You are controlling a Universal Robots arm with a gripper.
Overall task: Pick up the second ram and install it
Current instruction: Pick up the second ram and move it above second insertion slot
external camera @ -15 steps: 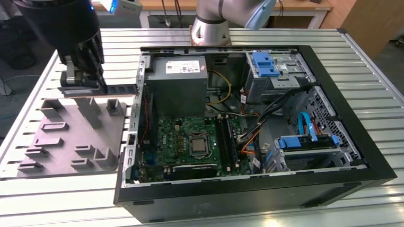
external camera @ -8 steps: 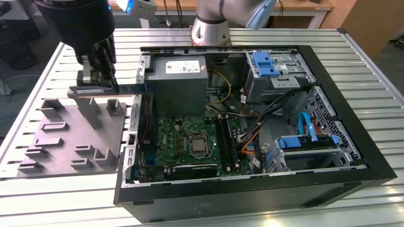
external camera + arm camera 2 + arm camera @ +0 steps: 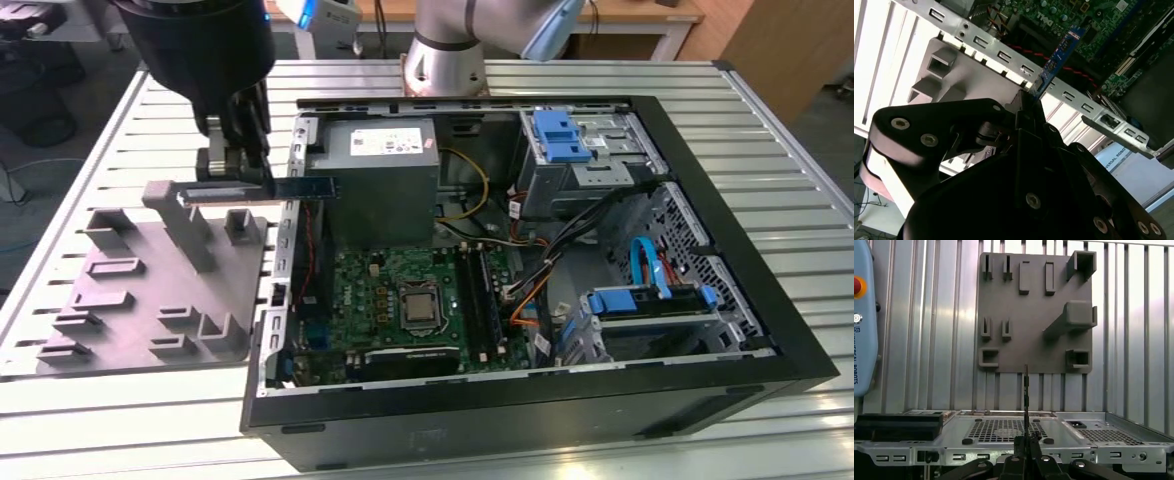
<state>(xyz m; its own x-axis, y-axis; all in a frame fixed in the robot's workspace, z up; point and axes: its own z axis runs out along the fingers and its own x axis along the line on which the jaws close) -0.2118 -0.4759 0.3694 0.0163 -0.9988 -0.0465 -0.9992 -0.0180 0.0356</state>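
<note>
My gripper (image 3: 238, 178) hangs above the gap between the grey tray (image 3: 147, 300) and the open computer case (image 3: 534, 390), shut on the second ram (image 3: 260, 190). The stick is a long, thin dark bar held level, one end over the tray's tall post and the other over the case's left wall. In the second wrist view the second ram (image 3: 1060, 56) sticks out from the gripper (image 3: 1026, 102) towards the motherboard (image 3: 1104, 30). In the first wrist view the second ram (image 3: 1026, 390) shows edge-on as a thin line rising from the gripper (image 3: 1026, 442).
The motherboard (image 3: 400, 300) lies in the case floor, with memory slots (image 3: 483, 300) right of the processor socket. A power supply (image 3: 380, 165), drive cages (image 3: 581, 150) and cables fill the case's far and right parts. A pendant (image 3: 861, 315) lies on the slatted table (image 3: 120, 420).
</note>
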